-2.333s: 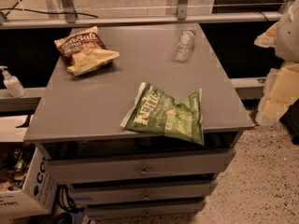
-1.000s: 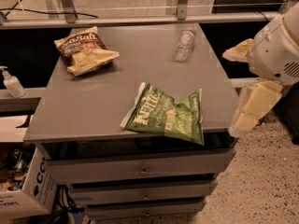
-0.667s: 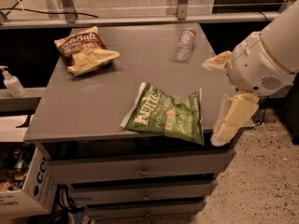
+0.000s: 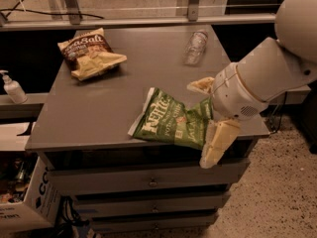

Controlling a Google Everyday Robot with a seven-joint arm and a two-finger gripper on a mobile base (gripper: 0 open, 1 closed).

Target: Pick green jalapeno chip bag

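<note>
The green jalapeno chip bag (image 4: 171, 121) lies flat near the front right edge of the grey cabinet top (image 4: 99, 108), with its white "Kettle" lettering facing up. My gripper (image 4: 209, 115) is at the bag's right end, low over the top's right edge. It is open, with one cream finger (image 4: 200, 86) behind the bag's corner and the other (image 4: 218, 144) in front of it, past the cabinet's front edge. The bag rests on the top, not lifted.
A brown-and-yellow Sea Salt chip bag (image 4: 90, 52) lies at the back left. A clear plastic bottle (image 4: 195, 46) lies on its side at the back right. A pump bottle (image 4: 13, 88) stands on a ledge to the left; a cardboard box (image 4: 22, 202) sits below. Drawers (image 4: 148, 182) are under the top.
My arm has swung in from the right and come down. The open gripper now straddles the green bag's right end. The bags and bottle have not moved.
</note>
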